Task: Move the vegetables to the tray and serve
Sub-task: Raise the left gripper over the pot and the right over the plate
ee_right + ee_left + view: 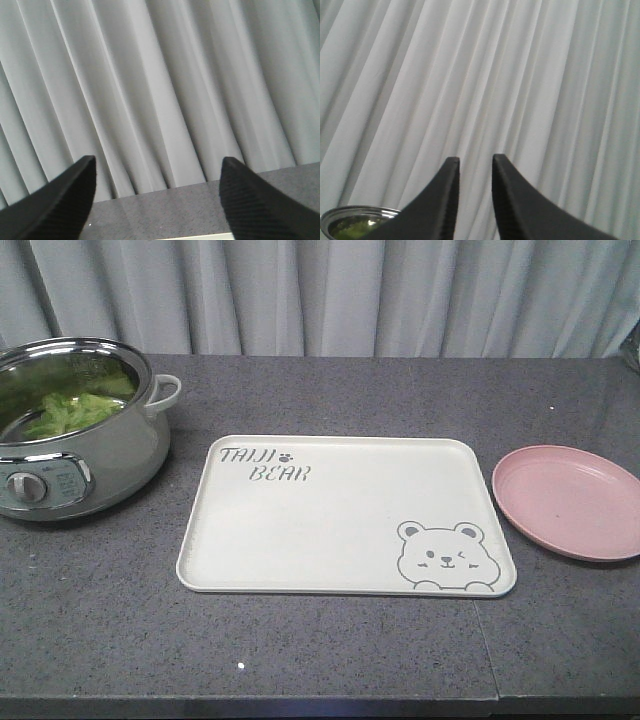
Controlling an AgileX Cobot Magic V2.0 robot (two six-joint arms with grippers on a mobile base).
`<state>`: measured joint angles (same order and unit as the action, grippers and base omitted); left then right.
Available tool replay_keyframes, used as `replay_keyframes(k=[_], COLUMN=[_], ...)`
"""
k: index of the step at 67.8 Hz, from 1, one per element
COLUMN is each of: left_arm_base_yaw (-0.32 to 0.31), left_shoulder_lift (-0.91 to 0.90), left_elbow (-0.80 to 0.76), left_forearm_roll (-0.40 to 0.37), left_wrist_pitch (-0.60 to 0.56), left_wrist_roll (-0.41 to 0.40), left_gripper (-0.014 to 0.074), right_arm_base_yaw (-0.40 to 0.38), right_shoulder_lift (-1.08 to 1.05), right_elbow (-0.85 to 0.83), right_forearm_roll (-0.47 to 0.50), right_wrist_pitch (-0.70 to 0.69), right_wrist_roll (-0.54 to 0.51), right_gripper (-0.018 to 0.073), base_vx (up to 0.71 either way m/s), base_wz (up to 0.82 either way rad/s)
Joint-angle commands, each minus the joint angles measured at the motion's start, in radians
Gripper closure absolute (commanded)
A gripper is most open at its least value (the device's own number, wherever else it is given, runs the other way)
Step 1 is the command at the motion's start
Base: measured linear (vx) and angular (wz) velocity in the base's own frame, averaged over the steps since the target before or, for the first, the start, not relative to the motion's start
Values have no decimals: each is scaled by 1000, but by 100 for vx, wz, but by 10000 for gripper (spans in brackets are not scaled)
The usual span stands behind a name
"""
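Left claw (pixel 473 157): is hanging narrowly parted, gripping nothing.
Right claw (pixel 157 165): is gaping wide, touching nothing.
Vegetables (pixel 70 410): are lying in the pot (pixel 110 455), beside the tray (pixel 330 530).

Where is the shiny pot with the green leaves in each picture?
Front view: the pot sits far left on the counter.
Left wrist view: the pot just peeks in at the bottom-left corner.
Right wrist view: not in it.
Shared landmark: the grey curtain hangs behind in all three.
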<state>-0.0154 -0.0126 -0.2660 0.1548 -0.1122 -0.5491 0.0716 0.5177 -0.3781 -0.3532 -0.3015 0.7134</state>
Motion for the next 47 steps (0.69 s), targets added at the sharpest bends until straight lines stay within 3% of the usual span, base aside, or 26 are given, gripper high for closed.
replay_keyframes(k=[1, 13, 21, 32, 36, 47], left_arm_base_yaw=[-1, -2, -2, -2, -2, -2], left_shoulder_lift=[0, 0, 0, 55, 120, 354], left_elbow=[-29, -29, -30, -147, -225, -484], left_forearm_roll=[-44, -125, -162, -142, -126, -127], left_wrist_pitch=[-45, -20, 25, 174, 260, 542], left_wrist_roll=[-50, -51, -51, -37, 1, 215], left_gripper=[308, 165, 145, 145, 145, 145], right_arm_base_yaw=[-3, -3, -3, -3, -3, -3], right_shoulder_lift=[24, 30, 30, 34, 46, 107], right_elbow=[-34, -34, -34, -37, -49, -165], right_forearm_roll=[0, -21, -32, -45, -68, -178], right_wrist_pitch=[-83, -103, -89, -67, -44, 100], right_wrist_roll=[44, 33, 13, 11, 11, 11], right_gripper=[-55, -46, -27, -21, -21, -21], base_vx=[0, 0, 0, 0, 0, 0], base_wz=[0, 0, 0, 0, 0, 0])
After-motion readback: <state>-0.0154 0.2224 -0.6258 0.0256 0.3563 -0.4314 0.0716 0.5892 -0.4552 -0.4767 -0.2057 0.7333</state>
